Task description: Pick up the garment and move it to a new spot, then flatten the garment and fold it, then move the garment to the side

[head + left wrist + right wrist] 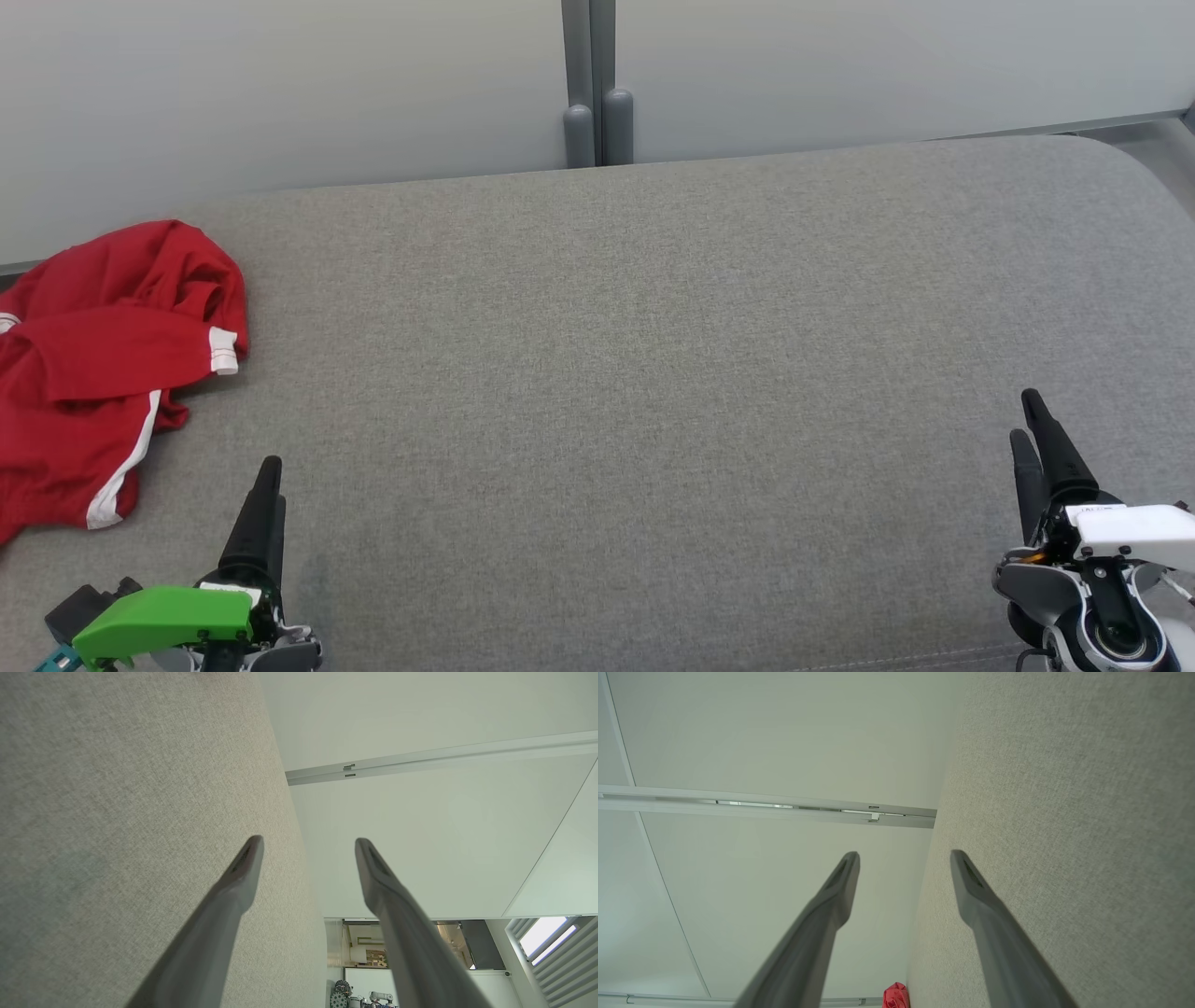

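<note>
The garment (103,364) is a crumpled red top with white cuffs and a white side stripe, lying at the far left of the grey cushion (635,373). A small part of the garment (895,997) shows at the bottom of the right wrist view. My left gripper (269,476) rests at the lower left, just right of and below the garment, apart from it. In the left wrist view the left gripper (308,842) is open and holds nothing. My right gripper (1030,420) sits at the lower right, far from the garment. The right wrist view has the right gripper (903,856) open and holding nothing.
Pale wall panels (280,84) rise behind the cushion, joined by a grey post (596,112). The cushion's rounded far right corner (1120,159) drops off to the floor. Its front seam (840,658) runs along the bottom edge.
</note>
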{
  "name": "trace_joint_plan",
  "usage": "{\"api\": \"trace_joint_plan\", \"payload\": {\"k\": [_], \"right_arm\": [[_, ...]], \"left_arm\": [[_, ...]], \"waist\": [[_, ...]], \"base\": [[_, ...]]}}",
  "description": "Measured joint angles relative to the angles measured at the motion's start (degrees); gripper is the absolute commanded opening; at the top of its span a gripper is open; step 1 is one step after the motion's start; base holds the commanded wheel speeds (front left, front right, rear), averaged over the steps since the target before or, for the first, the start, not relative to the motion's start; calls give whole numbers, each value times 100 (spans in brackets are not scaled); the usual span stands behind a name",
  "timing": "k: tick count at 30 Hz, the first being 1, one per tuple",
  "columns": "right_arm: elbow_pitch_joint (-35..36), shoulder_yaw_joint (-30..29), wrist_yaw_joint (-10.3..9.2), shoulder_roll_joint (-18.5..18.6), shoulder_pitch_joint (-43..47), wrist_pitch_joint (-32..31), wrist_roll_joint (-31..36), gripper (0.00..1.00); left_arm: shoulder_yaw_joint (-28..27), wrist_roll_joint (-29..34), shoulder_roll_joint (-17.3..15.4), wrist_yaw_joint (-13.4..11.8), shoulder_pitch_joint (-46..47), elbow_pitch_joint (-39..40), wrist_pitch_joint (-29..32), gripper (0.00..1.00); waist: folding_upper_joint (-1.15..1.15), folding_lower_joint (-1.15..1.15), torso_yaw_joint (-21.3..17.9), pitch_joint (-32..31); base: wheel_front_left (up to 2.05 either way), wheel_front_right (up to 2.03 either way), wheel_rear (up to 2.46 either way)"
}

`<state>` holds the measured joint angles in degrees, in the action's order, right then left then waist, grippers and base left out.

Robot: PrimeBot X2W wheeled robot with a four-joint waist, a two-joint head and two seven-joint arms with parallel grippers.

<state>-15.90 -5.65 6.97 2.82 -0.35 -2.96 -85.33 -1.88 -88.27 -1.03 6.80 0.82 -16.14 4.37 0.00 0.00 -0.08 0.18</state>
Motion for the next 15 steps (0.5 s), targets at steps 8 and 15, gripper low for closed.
{"api": "trace_joint_plan", "payload": {"k": [8, 15], "right_arm": [[152, 204, -57, 215, 2, 152, 870, 100], [336, 380, -252, 315, 3, 299, 1672, 100]], "left_arm": [[202, 510, -191, 0, 0, 30, -252, 100], [407, 1163, -338, -40, 0, 38, -419, 100]], "waist": [[0, 0, -3, 3], [0, 0, -3, 3]], "base": [[0, 0, 0], [0, 0, 0]]}}
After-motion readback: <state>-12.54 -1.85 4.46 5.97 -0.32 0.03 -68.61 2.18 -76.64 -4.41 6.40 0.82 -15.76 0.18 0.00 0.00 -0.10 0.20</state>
